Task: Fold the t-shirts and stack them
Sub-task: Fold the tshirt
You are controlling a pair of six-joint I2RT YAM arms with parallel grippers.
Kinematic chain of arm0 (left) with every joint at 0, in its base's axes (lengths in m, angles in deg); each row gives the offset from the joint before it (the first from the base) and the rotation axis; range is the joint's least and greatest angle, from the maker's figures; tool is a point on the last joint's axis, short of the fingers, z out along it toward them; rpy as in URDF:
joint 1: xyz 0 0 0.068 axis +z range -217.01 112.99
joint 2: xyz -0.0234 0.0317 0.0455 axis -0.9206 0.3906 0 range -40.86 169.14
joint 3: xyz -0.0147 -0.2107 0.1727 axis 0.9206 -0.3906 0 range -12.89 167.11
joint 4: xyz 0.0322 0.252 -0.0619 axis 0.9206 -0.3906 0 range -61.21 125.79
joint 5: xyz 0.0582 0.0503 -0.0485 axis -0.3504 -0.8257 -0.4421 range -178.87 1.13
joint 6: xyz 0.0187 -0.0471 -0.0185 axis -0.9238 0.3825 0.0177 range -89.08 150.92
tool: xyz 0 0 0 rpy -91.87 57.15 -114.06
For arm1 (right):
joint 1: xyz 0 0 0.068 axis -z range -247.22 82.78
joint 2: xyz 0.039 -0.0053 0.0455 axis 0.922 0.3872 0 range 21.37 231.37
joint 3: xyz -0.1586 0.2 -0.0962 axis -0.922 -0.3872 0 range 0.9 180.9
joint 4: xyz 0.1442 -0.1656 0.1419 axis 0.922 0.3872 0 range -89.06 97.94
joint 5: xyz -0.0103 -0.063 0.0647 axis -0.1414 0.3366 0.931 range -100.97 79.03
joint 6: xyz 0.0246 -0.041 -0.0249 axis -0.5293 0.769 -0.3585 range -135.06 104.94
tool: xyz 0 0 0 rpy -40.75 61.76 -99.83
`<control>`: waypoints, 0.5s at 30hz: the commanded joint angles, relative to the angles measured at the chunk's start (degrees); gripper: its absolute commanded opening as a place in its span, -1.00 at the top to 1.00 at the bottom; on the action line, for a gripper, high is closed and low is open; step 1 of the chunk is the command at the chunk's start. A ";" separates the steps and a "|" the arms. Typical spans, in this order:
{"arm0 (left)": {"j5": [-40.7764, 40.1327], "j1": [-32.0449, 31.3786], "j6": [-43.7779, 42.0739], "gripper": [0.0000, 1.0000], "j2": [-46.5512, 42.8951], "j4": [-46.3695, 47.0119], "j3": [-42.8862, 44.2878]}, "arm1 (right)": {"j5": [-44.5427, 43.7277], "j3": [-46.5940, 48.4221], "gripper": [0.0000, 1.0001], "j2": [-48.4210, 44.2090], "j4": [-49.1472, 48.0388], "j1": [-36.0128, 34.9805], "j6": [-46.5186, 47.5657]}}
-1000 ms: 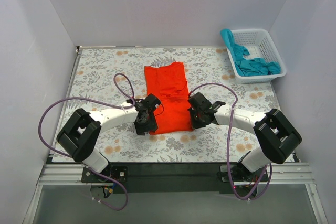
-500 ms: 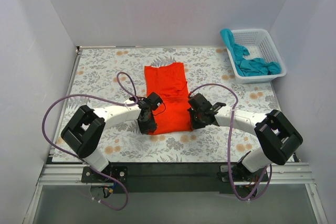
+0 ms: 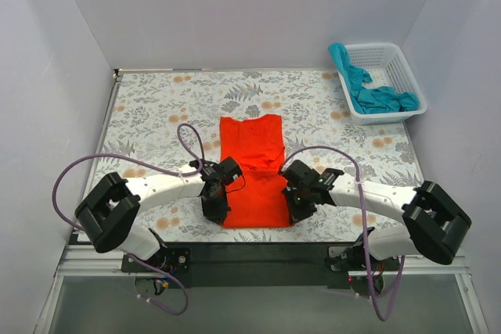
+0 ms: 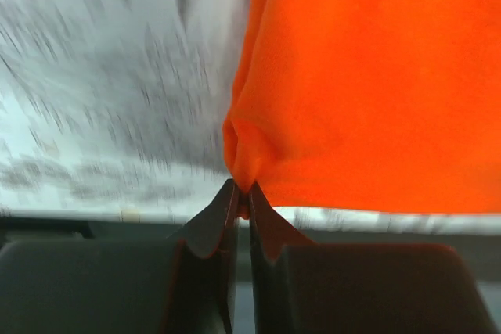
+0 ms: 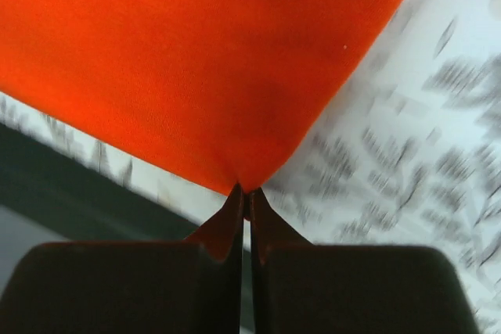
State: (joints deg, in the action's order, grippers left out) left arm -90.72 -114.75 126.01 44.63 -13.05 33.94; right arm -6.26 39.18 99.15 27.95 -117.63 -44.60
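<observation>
An orange-red t-shirt [image 3: 252, 168] lies lengthwise as a narrow strip in the middle of the floral table, its near edge close to the table's front edge. My left gripper [image 3: 217, 213] is shut on the shirt's near left corner [image 4: 243, 170]. My right gripper [image 3: 298, 211] is shut on the near right corner [image 5: 246, 181]. Both pinch the cloth between closed fingertips just above the table. Teal t-shirts [image 3: 376, 96] lie in a white basket [image 3: 411, 76] at the far right.
The black front rail [image 3: 258, 252] runs just in front of the shirt's near edge. Purple cables [image 3: 188, 142] loop over the table beside each arm. White walls enclose the table on three sides.
Both grippers have pulled the shirt's near corners towards the front edge. The whole shirt has slid nearer and lies flatter and straighter.
</observation>
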 commanded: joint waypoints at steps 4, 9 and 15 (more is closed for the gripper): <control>12.38 -7.00 4.93 1.00 -12.88 -16.54 0.27 | 6.71 1.52 0.97 -12.89 22.63 -2.94 -3.86; 9.41 -5.87 3.88 1.00 -14.58 -23.66 10.29 | -0.38 13.89 0.97 -12.39 32.39 -2.24 -1.41; 5.81 3.17 -4.11 1.00 -10.88 -21.39 18.20 | -3.56 23.32 0.97 -6.95 32.67 2.68 3.86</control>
State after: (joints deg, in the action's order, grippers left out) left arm -82.28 -115.34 126.25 32.59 -32.30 48.89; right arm -6.06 58.46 90.32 56.12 -117.00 -44.55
